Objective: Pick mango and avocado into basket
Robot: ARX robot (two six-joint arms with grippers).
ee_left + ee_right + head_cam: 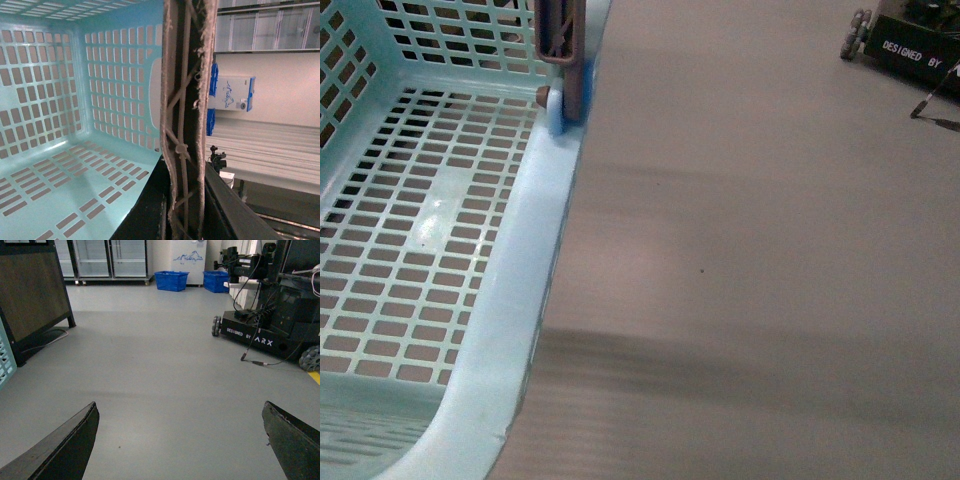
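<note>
Grey floor [150,380] spreads ahead of the right pincer [179,410]; blue crates [171,280] and glass-door fridges [110,257] stand far beyond it.

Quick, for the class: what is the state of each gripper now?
Left gripper: closed on the brown handles of the pale teal lattice plastic basket.
Right gripper: open, holding nothing.

Front view: soft focus, blurred dim bands across floor [750,330]; white glare patch on basket [525,300] bottom. Wrist views: even indoor light, sharper, only faint shadows.
</note>
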